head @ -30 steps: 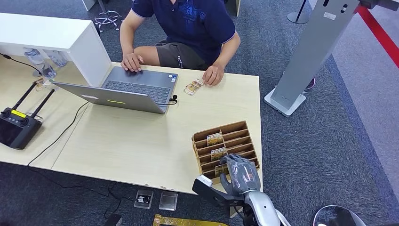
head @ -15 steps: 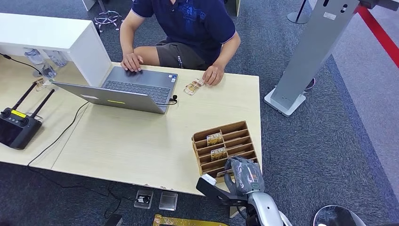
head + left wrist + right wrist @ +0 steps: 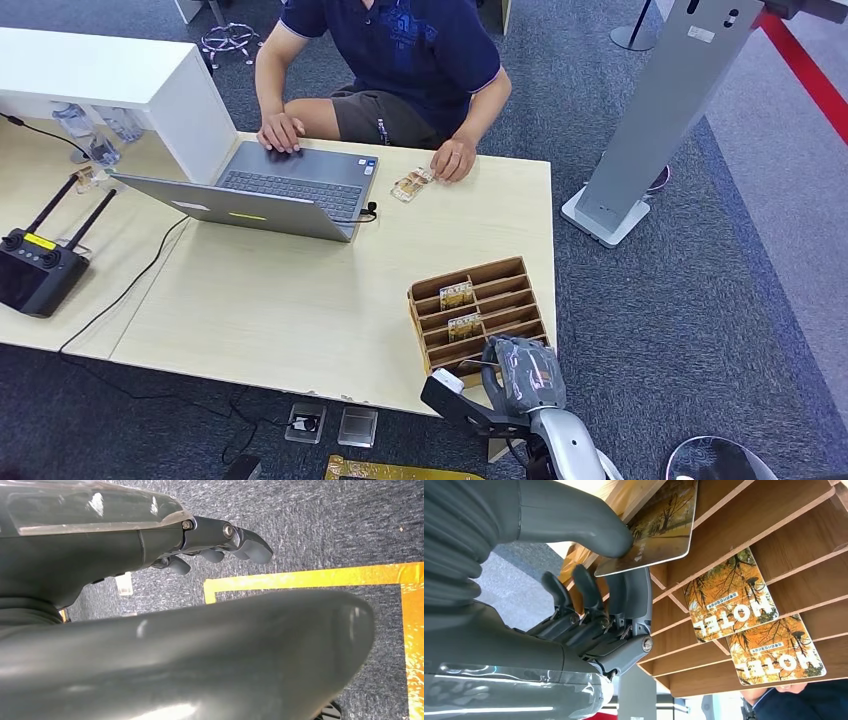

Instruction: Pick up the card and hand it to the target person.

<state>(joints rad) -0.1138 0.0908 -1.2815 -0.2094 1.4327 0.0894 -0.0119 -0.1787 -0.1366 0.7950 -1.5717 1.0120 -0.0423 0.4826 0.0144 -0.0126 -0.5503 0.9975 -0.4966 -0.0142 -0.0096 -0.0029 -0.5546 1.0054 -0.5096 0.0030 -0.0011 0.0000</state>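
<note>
- Head view is showing the right hand [image 3: 524, 372] hovering at the near end of the wooden card rack [image 3: 478, 314], which is sitting near the desk's [image 3: 300, 290] front right corner.
- Right wrist view is showing the thumb [image 3: 574, 517] pressing on the card [image 3: 659, 527] while the fingers [image 3: 624, 597] are supporting it from the other side, so the hand is grasping the card just at the rack's nearest slot.
- Two more "HOTEL" cards [image 3: 729, 602] are standing in slots farther along the rack.
- Across the desk from the rack, a person [image 3: 400, 60] is sitting with one hand on a laptop [image 3: 270, 190] and the other beside some small cards [image 3: 411, 184].
- Left wrist view is showing the left hand [image 3: 220, 545] hanging over carpet with yellow floor tape [image 3: 300, 577], its fingers extended open and holding nothing.
</note>
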